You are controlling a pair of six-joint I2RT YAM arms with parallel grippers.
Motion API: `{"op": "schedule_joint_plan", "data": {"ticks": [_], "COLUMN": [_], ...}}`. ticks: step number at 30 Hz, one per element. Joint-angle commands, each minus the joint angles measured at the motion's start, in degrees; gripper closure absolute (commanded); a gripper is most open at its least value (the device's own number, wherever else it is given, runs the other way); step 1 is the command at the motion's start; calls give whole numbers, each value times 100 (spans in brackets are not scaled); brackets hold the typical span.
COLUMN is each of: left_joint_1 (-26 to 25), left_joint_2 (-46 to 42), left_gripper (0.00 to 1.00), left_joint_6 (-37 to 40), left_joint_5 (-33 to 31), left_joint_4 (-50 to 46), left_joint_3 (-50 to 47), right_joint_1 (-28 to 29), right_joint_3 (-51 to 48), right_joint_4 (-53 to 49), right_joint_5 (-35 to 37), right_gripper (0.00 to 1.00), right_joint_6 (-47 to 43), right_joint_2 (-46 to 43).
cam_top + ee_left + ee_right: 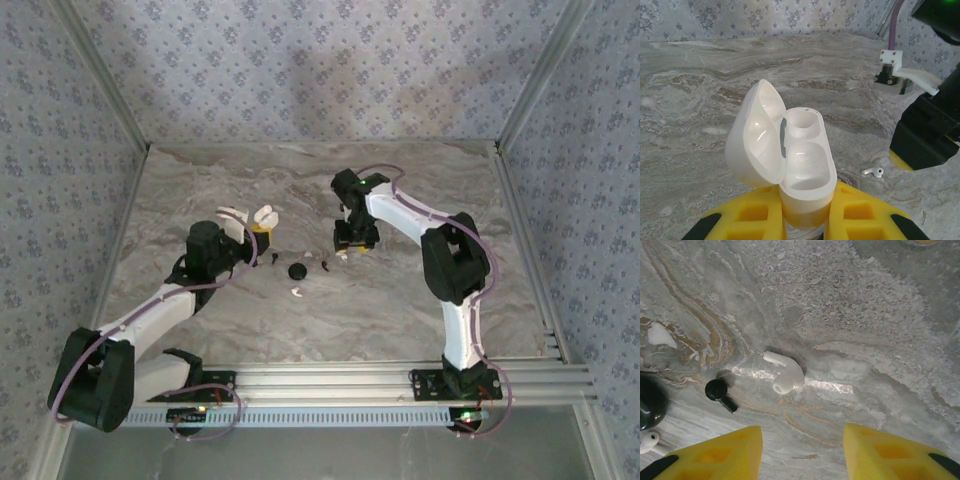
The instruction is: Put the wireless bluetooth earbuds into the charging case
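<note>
The white earbud (pixel 785 372) lies flat on the table (pixel 880 315), with its stem pointing away to one side. It is not in the case yet. A black earbud (pixel 720 392) lies near it, and a second white earbud (pixel 647 441) lies a bit farther off, next to a black round thing (pixel 297 271). I cannot tell what that round thing is.

The charging case (pixel 805 165) is white and is well apart from those buds. Its lid (pixel 757 140) is tipped open to one side. I can see down into both little cups inside, and both look empty.

The left gripper (pixel 802 220) is pinched tight on the bottom of the case, with one yellow finger on each side, and it holds the case up with the open mouth facing up. The right gripper (pixel 802 452) hangs over the white earbud. Its two yellow fingers are spread apart with nothing between them, and the bud lies just ahead of the gap.

So I think the job has hardly begun. The case is open and held ready, which is the easy part. No bud is picked up and none is in a cup. The pinching, carrying and dropping in are all left to do.
</note>
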Motion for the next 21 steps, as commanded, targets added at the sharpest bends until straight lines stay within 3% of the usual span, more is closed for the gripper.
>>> {"op": "schedule_joint_plan", "data": {"ticks": [1, 11, 21], "left_joint_1": [63, 63, 63], "left_joint_2": [-109, -92, -65], "left_gripper": [90, 90, 90], "left_joint_6": [-1, 60, 121], "left_joint_5": [12, 155, 221], "left_joint_4": [24, 20, -28], "left_joint_3": [16, 68, 130], "right_joint_1": [-4, -9, -42], "right_joint_3": [247, 361, 397], "right_joint_4": [-180, 23, 208], "right_joint_5": [-163, -314, -390], "right_gripper": [51, 51, 58], "right_joint_6": [354, 467, 489], "right_joint_2": [261, 689, 888]}}
